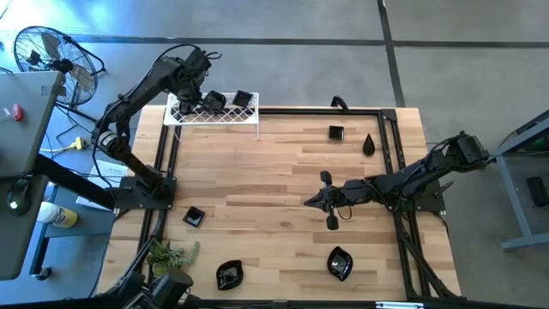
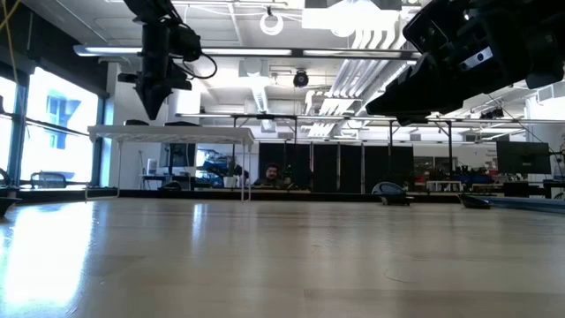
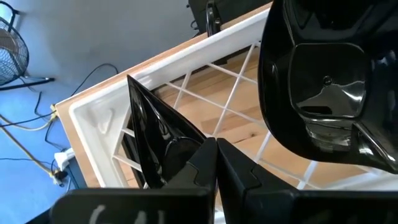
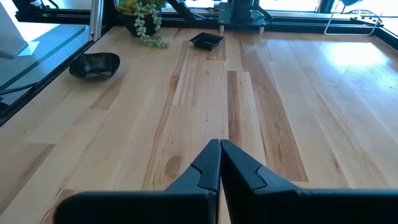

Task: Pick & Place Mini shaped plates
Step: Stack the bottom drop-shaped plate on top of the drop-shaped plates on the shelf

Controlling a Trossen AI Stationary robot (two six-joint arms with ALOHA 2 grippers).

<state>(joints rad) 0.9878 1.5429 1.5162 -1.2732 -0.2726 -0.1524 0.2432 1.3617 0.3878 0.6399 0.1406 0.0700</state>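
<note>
Looking straight down, the high view shows a light butcher-block table (image 1: pixel 283 189) edged by a black frame, standing on a grey floor with a fan (image 1: pixel 47 53) at the upper left. The left gripper (image 1: pixel 190 96) hangs over the white lattice wire rack (image 1: pixel 212 114) at the table's far left corner, where three black dishes rest, one a square plate (image 1: pixel 244 100). The right gripper (image 1: pixel 319 199) lies low over the bare middle of the boards. Loose plates sit well apart: a square one (image 1: pixel 335 132) and a teardrop plate (image 1: pixel 369 144) near the far right, another square (image 1: pixel 194 216) at the left, and two leaf-like dishes (image 1: pixel 229 274) along the near edge beside a small green plant (image 1: pixel 171 254).

From table height, the low view looks across the glossy wood into a bright open room with ceiling ducts, tall windows and a person seated far back; the left gripper (image 2: pixel 152 106) points down above the rack (image 2: pixel 172 132).

The left wrist view shows its fingers (image 3: pixel 205 165) clenched together with nothing between them, just beside a pointed teardrop dish (image 3: pixel 155 134) lying on the rack's lattice (image 3: pixel 99 118), with a rounded plate (image 3: pixel 326 87) alongside.

The right wrist view shows its fingers (image 4: pixel 219 163) pressed shut and empty over bare planks, with a leaf-like dish (image 4: pixel 94 65), a square plate (image 4: pixel 206 41) and the plant (image 4: pixel 146 18) far ahead.
</note>
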